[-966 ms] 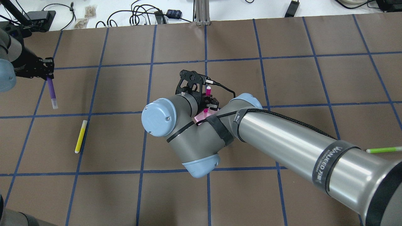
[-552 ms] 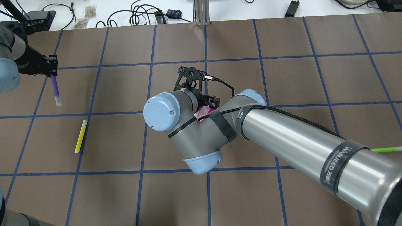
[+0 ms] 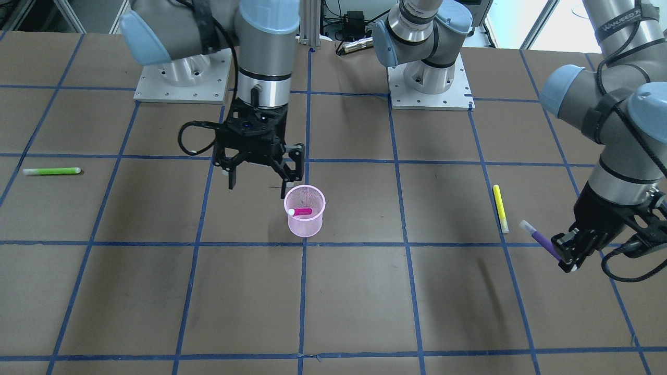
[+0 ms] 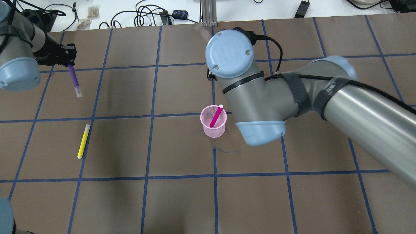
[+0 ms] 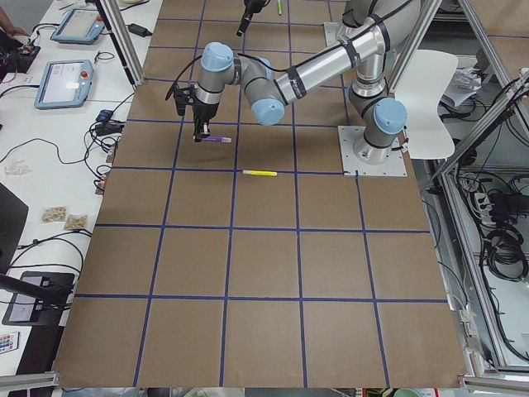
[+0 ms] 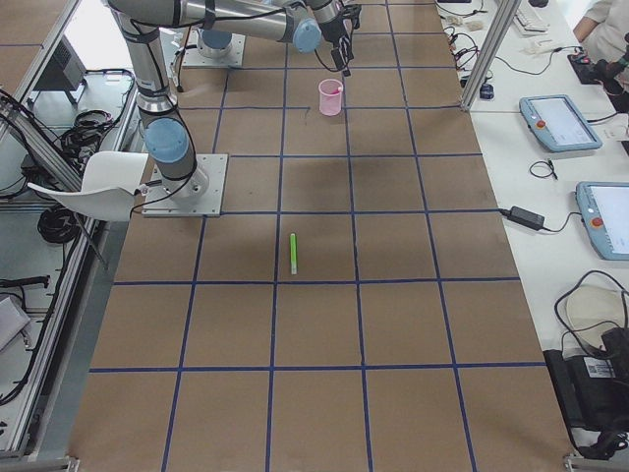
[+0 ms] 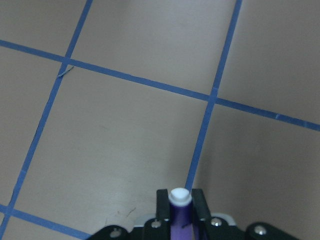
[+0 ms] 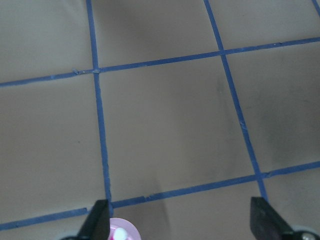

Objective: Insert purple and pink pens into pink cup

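The right arm reaches over the middle of the table (image 3: 365, 312), its wrist pointing down at a slant. The right gripper (image 3: 260, 186) hangs raised above the cup (image 3: 306, 225), spread wide and empty, touching nothing. The pink pen (image 3: 302, 212) leans inside the cup, its white end at the rim. The left arm is bent far out to the robot's left, well apart from the cup, with its wrist tilted. The left gripper (image 3: 565, 259) is clamped on the purple pen (image 3: 542, 240), which slants out with its white end free. A yellow pen (image 3: 500, 208) lies nearby.
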